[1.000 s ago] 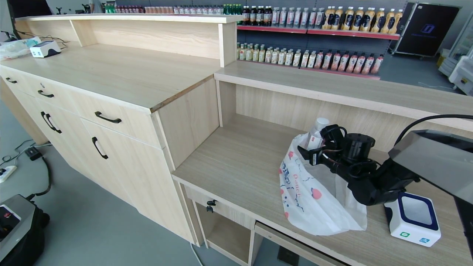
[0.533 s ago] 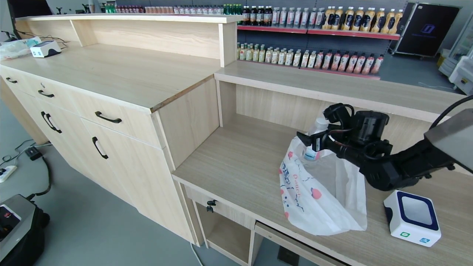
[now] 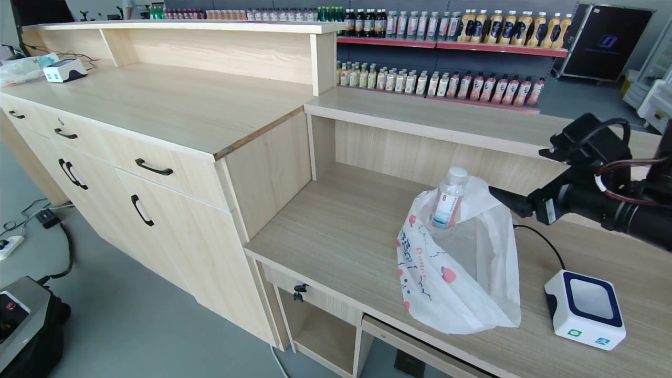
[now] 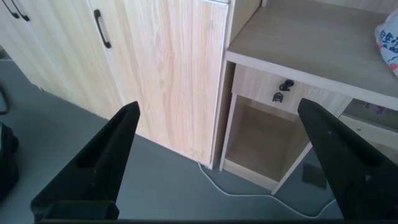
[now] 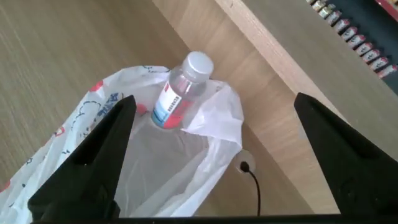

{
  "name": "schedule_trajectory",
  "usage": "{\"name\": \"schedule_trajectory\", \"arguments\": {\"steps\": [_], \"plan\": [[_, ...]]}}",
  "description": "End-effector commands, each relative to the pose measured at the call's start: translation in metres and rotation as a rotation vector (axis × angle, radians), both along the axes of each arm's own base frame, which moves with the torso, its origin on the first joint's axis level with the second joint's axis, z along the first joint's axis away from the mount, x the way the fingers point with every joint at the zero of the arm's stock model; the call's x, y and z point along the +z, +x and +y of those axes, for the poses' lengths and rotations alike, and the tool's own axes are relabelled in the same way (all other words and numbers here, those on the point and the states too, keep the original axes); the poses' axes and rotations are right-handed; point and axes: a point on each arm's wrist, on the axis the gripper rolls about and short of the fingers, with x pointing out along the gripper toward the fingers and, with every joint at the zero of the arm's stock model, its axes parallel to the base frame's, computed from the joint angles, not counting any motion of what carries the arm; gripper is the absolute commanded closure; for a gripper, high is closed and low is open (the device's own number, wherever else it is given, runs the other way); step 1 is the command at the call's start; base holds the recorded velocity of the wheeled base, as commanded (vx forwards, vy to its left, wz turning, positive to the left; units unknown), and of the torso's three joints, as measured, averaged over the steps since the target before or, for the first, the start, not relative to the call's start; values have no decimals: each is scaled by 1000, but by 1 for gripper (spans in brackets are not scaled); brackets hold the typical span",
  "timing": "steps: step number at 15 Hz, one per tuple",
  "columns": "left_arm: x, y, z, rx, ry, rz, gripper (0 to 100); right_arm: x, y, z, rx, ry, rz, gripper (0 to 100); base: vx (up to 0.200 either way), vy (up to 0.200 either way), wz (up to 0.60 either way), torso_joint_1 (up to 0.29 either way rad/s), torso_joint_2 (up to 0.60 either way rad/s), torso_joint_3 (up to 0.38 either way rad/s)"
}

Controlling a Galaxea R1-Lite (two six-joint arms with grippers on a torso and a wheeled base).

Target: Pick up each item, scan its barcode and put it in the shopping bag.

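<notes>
Bottle (image 3: 448,203) stands upright in the shopping bag (image 3: 451,286), cap above the rim, so I'd call this item bagged. I can't tell whether more items are left. My right gripper (image 3: 506,199) has its fingers apart and empty, with the bag mouth just ahead of and below the tips. My left gripper (image 4: 217,107) is also spread and empty, well clear of the bag. The scanner (image 3: 585,310) sits below my right arm.

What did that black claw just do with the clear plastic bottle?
The right gripper let go of the clear plastic bottle with the white cap and drew back, up and toward the robot's right. The bottle now stands upright in the white printed shopping bag. The bag, the white-and-blue scanner box and the wooden counter stayed put.
</notes>
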Motion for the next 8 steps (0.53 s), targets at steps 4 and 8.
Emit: {"name": "schedule_trajectory", "arguments": {"steps": [4, 8], "plan": [[0, 0, 0, 1, 0, 1, 0, 45, -53, -60, -318, 49, -8, 0, 0, 0, -600, 1, 0, 4], [0, 0, 0, -1, 0, 1, 0, 87, -59, -70, -581, 180, -66, 0, 0, 0, -600, 1, 2, 1]]}}
